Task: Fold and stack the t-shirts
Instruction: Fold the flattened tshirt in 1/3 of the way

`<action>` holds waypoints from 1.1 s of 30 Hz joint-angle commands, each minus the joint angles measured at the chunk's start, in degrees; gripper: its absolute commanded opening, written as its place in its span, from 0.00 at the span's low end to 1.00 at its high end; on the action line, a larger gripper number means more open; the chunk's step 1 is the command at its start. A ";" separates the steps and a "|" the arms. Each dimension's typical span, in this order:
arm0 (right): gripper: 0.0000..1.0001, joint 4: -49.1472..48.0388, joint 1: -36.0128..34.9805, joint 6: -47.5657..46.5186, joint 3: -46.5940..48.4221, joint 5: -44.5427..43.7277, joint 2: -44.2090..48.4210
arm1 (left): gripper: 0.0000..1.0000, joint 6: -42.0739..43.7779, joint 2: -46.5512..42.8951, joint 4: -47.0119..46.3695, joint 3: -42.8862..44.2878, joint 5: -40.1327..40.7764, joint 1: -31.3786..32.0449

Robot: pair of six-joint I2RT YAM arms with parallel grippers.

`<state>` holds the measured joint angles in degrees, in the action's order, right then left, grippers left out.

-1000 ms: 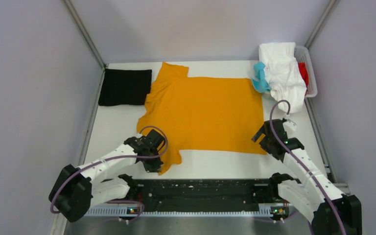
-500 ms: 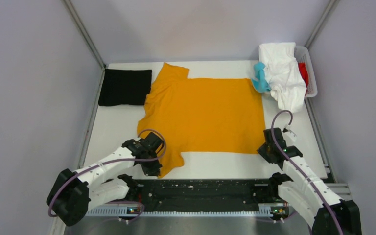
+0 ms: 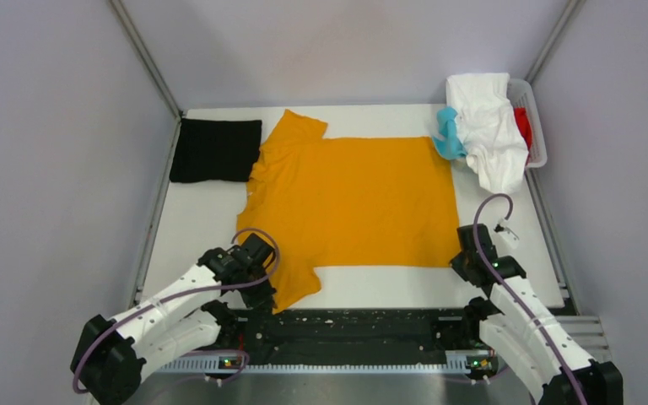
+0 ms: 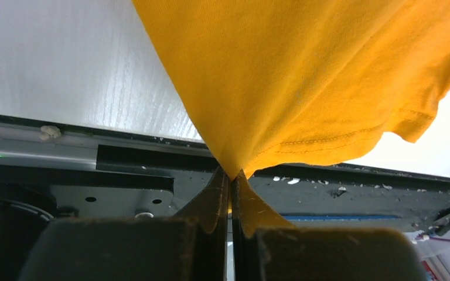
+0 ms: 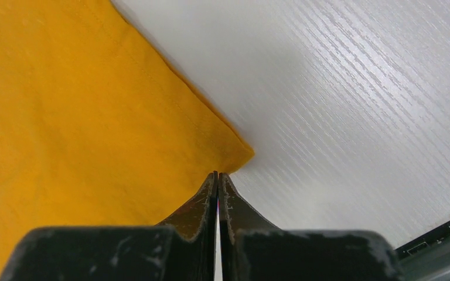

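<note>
A white table (image 3: 194, 228) sits between plain grey walls. From above, the orange shirt (image 3: 354, 198) lies spread flat across the middle, its collar end to the left. A folded black shirt (image 3: 215, 150) lies at the far left corner, touching the orange one's far sleeve. At the far right a basket (image 3: 540, 126) holds a white shirt (image 3: 489, 126), a teal shirt (image 3: 447, 135) and a red shirt (image 3: 523, 126), the white one spilling over the rim. The left gripper (image 3: 261, 295) sits at the near sleeve and the right gripper (image 3: 471, 257) at the near hem corner.

In the left wrist view the jaws are pinched tight on a peak of orange cloth, which rises away from them over the table's near edge.

In the right wrist view the jaws are closed to a hairline at the hem corner and seem to have caught the cloth's very edge (the bite looks thin, with the corner tip poking out beside them).

The step in hand looks like gripping the near edge for the first fold. The next move calls for the right gripper to open and grip the hem corner again. The right pinch could slip.
</note>
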<state>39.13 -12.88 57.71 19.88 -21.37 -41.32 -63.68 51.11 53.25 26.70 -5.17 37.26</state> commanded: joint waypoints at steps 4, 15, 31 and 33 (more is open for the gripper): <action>0.00 1.87 0.40 1.15 1.61 -0.84 1.43 | 0.00 -3.03 -4.38 2.04 -0.95 -3.13 0.98; 0.41 -3.48 0.57 2.55 0.12 -3.64 -6.06 | 0.00 -1.50 -1.14 1.37 0.65 -2.58 1.01; 0.00 -9.61 1.02 -6.02 5.03 -2.19 -10.21 | 0.00 3.78 4.15 -5.51 9.83 0.23 0.89; 0.00 -9.84 1.02 -7.41 6.20 -1.78 -10.88 | 0.00 5.48 6.43 -6.82 12.30 1.86 0.81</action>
<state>30.92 -12.51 54.48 21.56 -23.77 -51.33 -62.15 54.48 51.62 33.63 -6.13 37.95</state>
